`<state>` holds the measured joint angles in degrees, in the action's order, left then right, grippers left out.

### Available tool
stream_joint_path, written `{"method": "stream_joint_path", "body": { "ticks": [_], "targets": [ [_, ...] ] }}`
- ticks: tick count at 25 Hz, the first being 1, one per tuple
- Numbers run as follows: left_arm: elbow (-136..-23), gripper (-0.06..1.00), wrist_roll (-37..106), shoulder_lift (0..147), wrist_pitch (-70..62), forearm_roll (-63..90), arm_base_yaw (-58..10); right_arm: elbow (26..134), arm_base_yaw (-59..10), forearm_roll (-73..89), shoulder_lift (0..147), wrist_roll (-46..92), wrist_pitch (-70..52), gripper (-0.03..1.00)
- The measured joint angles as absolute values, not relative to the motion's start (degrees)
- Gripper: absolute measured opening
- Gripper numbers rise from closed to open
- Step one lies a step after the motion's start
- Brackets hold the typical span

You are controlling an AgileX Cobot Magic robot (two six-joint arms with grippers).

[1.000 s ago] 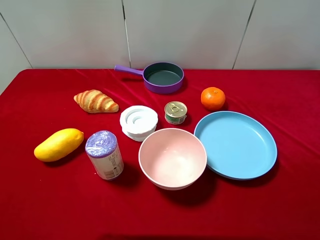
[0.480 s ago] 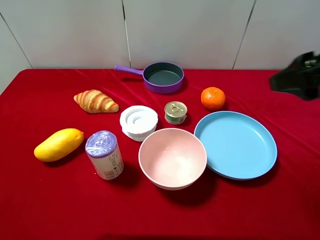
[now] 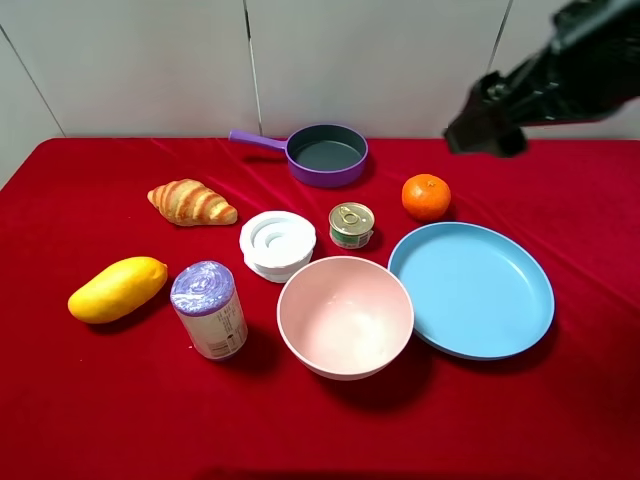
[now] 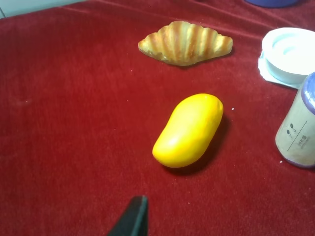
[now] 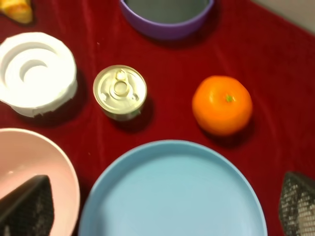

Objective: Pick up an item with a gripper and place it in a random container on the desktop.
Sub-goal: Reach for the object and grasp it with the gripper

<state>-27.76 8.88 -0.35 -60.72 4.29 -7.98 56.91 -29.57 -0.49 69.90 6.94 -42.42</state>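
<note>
Lilac-topped canister [image 3: 208, 310] with beige printed label stands upright; right gripper [image 5: 162, 204] partly open, left gripper [image 4: 132, 219] unclear

Your red-cloth table [image 3: 80, 400] carries: purple saucepan [image 3: 325, 176], croissant [image 3: 192, 202], mango [image 3: 117, 289], canister [image 3: 208, 310], white jar [image 3: 277, 244], tin [image 3: 351, 225], orange [image 3: 426, 196], pink bowl [image 3: 345, 320], blue plate [image 3: 470, 290].
</note>
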Motion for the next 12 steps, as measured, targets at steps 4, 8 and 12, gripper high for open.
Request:
{"method": "stream_joint_path", "body": {
  "ticks": [4,8,12],
  "targets": [
    [-27.76,0.98,8.88,-0.35,-60.72,4.29,-7.98,60.14,-31.79,-0.71,74.31,7.68,-42.38,0.69],
    [-27.76,0.98,8.88,-0.35,-60.72,4.29,-7.98,62.92,-34.13,-1.48,77.84,8.14,-42.38,0.69],
    [-27.76,0.98,8.88,-0.35,-60.72,4.29,-7.98,65.59,-36.27,-2.73,80.92,8.32,-42.43,0.69]
  ]
}}
